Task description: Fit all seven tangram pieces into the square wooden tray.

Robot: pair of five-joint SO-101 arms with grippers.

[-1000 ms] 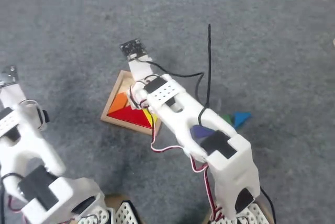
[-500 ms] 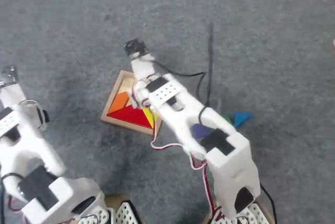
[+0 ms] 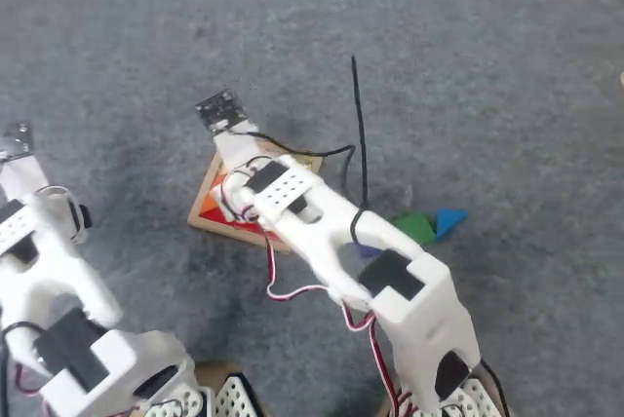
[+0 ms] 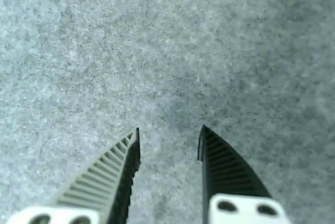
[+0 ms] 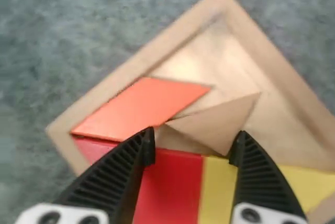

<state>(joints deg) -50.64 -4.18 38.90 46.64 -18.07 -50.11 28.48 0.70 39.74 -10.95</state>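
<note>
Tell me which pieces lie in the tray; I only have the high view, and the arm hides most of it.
Observer: An orange parallelogram, a red piece and a yellow piece lie in the wooden tray.
Operator: Is the right claw holding anything?
Observer: No, the right claw is open and empty over the tray.
Operator: And the left claw?
Observer: The left claw is open over bare grey carpet.
</note>
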